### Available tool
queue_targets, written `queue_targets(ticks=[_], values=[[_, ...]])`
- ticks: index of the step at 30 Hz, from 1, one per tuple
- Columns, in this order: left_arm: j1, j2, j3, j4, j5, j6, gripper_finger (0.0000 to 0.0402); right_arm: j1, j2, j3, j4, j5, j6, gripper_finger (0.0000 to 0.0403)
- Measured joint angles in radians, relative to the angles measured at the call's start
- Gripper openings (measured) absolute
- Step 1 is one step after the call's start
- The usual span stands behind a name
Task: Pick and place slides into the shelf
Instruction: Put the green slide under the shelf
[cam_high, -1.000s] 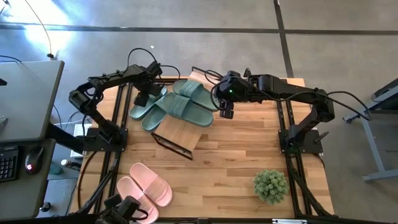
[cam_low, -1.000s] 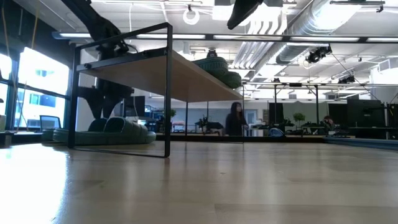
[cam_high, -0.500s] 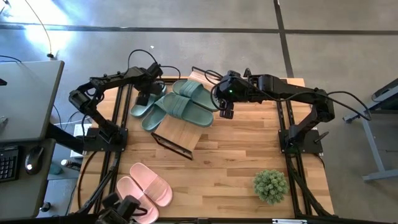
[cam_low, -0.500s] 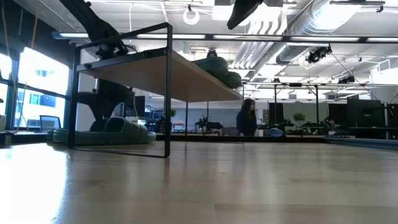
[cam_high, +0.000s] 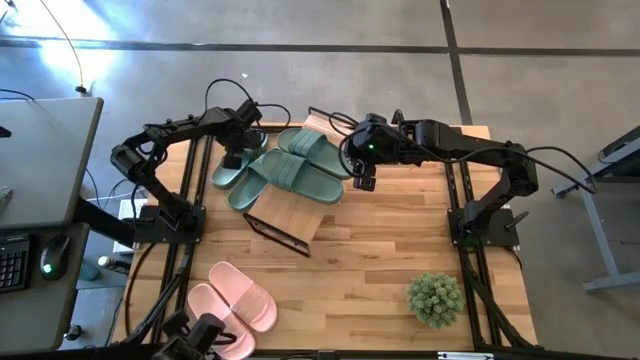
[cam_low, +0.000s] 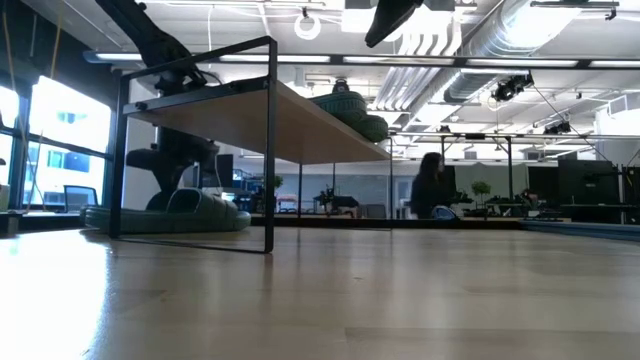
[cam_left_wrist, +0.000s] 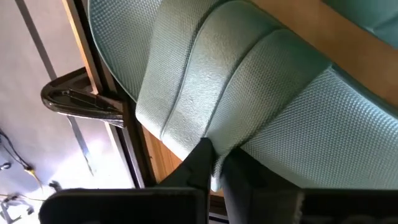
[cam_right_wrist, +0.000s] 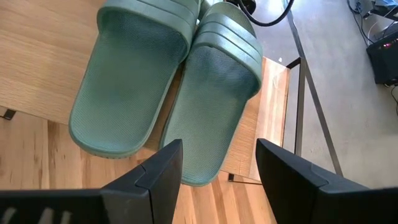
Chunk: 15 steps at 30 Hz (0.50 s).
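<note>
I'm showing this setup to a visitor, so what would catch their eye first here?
Probably the sage green slides piled around the small shelf at the table's far side, two of them on its bamboo top. The left gripper is shut on the edge of one green slide beside the shelf, while the open right gripper hovers nearby. A pink pair lies at the near left.

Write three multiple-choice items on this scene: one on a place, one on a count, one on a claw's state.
1. Where is the potted plant?
A. on the shelf
B. on the tabletop near the right arm's base
C. between the pink slides

2. How many pink slides show?
A. two
B. four
C. none

3. How does the left claw stand?
A. wide open above the shelf
B. out of sight
C. shut on the edge of a green slide

Key: 1 B, the high view shows it on bare wood there; 2 A, one pair lies together; 3 C, the left wrist view shows its fingers pinching the rim.
</note>
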Motion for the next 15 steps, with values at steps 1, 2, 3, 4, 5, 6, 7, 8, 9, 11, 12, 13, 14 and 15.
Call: queue_targets(ticks=[1,2,3,4,5,6,7,8,9,11,12,13,14,15], values=[[0.0,-0.004,0.0,-0.003,0.001,-0.012,0.0007,0.0,0.0,0.0,0.0,0.0,0.0,0.0195],[0.0,-0.008,0.0,-0.003,0.007,-0.025,0.0006,0.0,0.0,0.0,0.0,0.0,0.0,0.0195],[0.0,-0.014,0.0,-0.003,0.014,-0.036,0.0007,0.0,0.0,0.0,0.0,0.0,0.0,0.0195],[0.0,-0.021,0.0,-0.005,0.019,-0.043,0.0008,0.0,0.0,0.0,0.0,0.0,0.0,0.0195],[0.0,-0.029,0.0,-0.007,0.021,-0.05,0.0007,0.0,0.0,0.0,0.0,0.0,-0.004,0.0195],[0.0,-0.039,0.0,-0.009,0.023,-0.058,0.0005,0.0,0.0,0.0,0.0,0.0,-0.011,0.0195],[0.0,-0.05,0.0,-0.011,0.033,-0.066,0.0004,0.0,0.0,0.0,0.0,0.0,-0.015,0.0195],[0.0,-0.063,0.0,-0.013,0.042,-0.072,0.0004,0.0,0.0,0.0,0.001,0.002,-0.016,0.0195],[0.0,-0.075,0.0,-0.017,0.043,-0.078,0.0004,0.0,0.0,0.0,0.001,0.004,-0.017,0.0195],[0.0,-0.104,0.0,-0.034,0.042,-0.089,0.0003,0.0,0.0,0.0,0.003,0.008,-0.019,0.0195],[0.0,-0.119,0.0,-0.043,0.042,-0.092,0.0003,0.0,0.0,0.0,0.008,0.009,-0.023,0.0195],[0.0,-0.135,0.0,-0.05,0.042,-0.094,0.0003,0.0,0.0,0.0,0.013,0.01,-0.028,0.0195],[0.0,-0.154,0.0,-0.058,0.041,-0.098,0.0002,0.0,0.0,0.0,0.02,0.01,-0.035,0.0195],[0.0,-0.172,0.0,-0.066,0.037,-0.102,0.0002,0.0,0.0,0.0,0.027,0.008,-0.04,0.0195]])
